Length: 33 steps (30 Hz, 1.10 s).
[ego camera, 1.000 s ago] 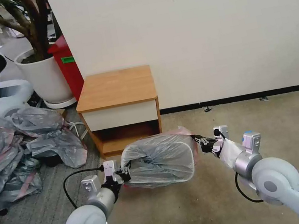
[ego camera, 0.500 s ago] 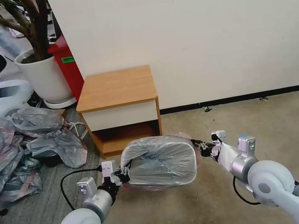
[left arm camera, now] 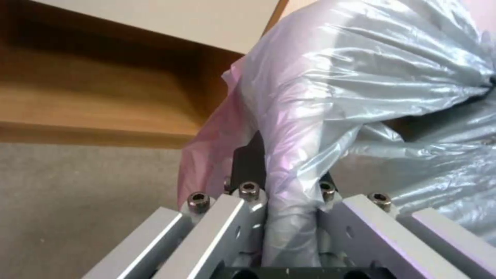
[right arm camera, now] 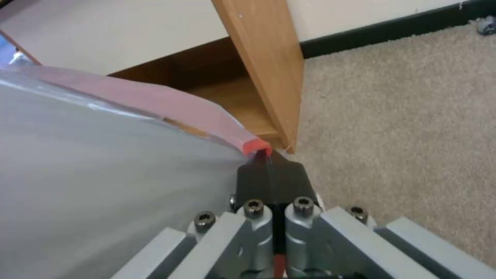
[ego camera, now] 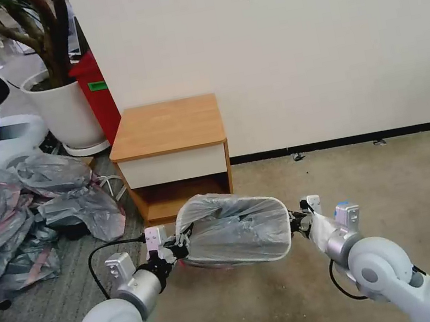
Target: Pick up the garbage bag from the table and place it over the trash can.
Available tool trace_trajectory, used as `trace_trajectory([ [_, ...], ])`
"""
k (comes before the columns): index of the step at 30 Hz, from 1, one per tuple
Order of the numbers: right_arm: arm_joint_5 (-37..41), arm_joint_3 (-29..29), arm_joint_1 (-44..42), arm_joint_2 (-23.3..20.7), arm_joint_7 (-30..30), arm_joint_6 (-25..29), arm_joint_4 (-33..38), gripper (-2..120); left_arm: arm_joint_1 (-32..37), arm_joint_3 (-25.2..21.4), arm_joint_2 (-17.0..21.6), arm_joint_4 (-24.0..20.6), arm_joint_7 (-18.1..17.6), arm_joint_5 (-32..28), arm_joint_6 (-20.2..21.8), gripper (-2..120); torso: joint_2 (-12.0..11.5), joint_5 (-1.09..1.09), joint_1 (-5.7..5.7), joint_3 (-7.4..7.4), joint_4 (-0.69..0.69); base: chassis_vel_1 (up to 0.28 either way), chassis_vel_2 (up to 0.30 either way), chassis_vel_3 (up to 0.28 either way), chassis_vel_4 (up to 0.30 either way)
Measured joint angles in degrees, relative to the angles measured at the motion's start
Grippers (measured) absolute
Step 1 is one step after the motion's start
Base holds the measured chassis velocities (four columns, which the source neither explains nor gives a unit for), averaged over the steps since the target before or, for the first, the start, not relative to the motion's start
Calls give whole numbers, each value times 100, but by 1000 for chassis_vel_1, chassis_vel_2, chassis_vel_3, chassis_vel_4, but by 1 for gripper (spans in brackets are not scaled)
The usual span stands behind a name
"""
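Left gripper (ego camera: 177,247): clamped on garbage bag (ego camera: 236,226) at its 9 o'clock edge. Right gripper (ego camera: 295,220): clamped at 3 o'clock. Bag stretched across trash can (ego camera: 232,260), 6 o'clock of table (ego camera: 167,126). Pickup done; release outstanding.

Trash can (ego camera: 275,253) almost wholly covered by garbage bag (ego camera: 235,229); rim outline alone discernible. Left pincer (left arm camera: 289,201) fingertips buried in bag folds. Right pincer (right arm camera: 271,170) base cut off at frame edge. Heap of bags (ego camera: 9,219) cropped at left.
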Motion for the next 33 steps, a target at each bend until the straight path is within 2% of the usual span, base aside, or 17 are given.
trace_trajectory([
  [11, -176, -171, 84, 281, 29, 237, -392, 0, 37, -34, -15, -185, -325, -522, 124, 5, 0, 0, 0, 0, 0, 0, 0, 0, 0],
  [29, -512, -302, 206, 403, 98, 560, -693, 0, 81, -27, 23, -115, -347, -467, 223, 6, 0, 0, 0, 1, 0, 0, 0, 0, 0],
  [32, -516, -289, 182, 376, 136, 590, -620, 4, 71, -18, 22, -65, -347, -421, 224, 4, 0, 0, 0, 0, 0, 0, 0, 0, 0],
  [33, -527, -278, 163, 360, 155, 602, -591, 10, 53, -12, 12, -28, -347, -398, 225, 3, 0, 0, 0, 0, 0, 0, 0, 0, 0],
])
